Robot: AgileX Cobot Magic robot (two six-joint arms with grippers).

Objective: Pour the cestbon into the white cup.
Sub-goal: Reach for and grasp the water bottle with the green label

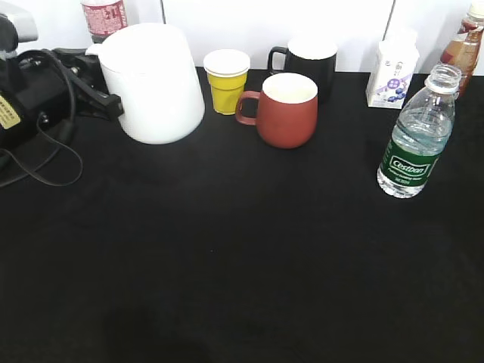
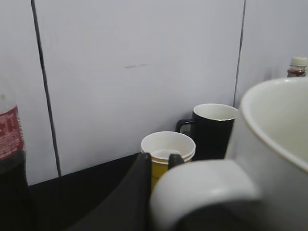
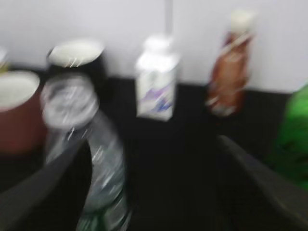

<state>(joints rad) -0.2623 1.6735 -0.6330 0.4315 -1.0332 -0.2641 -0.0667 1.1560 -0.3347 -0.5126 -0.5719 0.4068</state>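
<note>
The white cup (image 1: 155,83) is held up in the air at the back left, its handle in my left gripper (image 1: 106,102). In the left wrist view the fingers (image 2: 160,158) are closed around the handle, with the cup body (image 2: 274,144) at the right. The cestbon (image 1: 412,144), clear with a green label and no cap, stands upright at the right. My right gripper does not show in the exterior view. In the blurred right wrist view it (image 3: 151,142) is wide open and empty, and the cestbon (image 3: 96,159) stands beside its left finger.
A yellow cup (image 1: 227,79), a red mug (image 1: 287,110) and a black mug (image 1: 306,64) stand in the back middle. A small carton (image 1: 392,72) and an amber bottle (image 1: 463,45) stand at the back right, a cola bottle (image 1: 103,17) at the back left. A black cable (image 1: 45,151) lies at the left.
</note>
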